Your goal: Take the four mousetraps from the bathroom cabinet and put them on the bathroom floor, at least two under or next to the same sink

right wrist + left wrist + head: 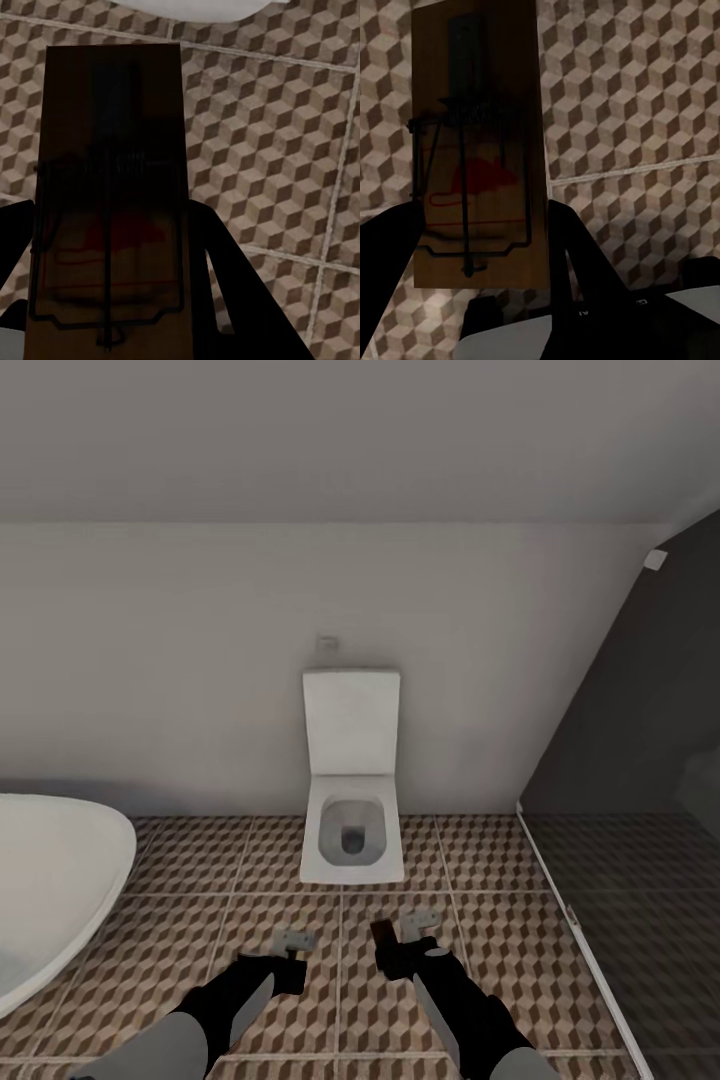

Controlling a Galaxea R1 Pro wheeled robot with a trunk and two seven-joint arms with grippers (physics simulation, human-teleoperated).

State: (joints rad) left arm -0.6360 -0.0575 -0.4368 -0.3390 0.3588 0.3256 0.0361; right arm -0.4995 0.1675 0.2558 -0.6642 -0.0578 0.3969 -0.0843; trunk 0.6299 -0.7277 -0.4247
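Two mousetraps are in hand. One mousetrap (pixel 480 150), a brown wooden board with wire and a red mark, is held at its sides by my left gripper (pixel 480 244), which is shut on it above the bathroom floor (pixel 645 112). Another mousetrap (pixel 112 187) sits the same way in my right gripper (pixel 112 251), shaded dark. In the head view the left gripper (pixel 292 945) and right gripper (pixel 405 942) hover side by side over the cube-patterned bathroom floor (pixel 200 920), just in front of a toilet. The cabinet is out of view.
A white toilet (pixel 352 830) with its lid up stands against the pale wall straight ahead. A white rounded basin or tub (pixel 50 880) juts in at the left. At the right, a dark glass-walled shower area (pixel 640 860) starts behind a thin floor rail.
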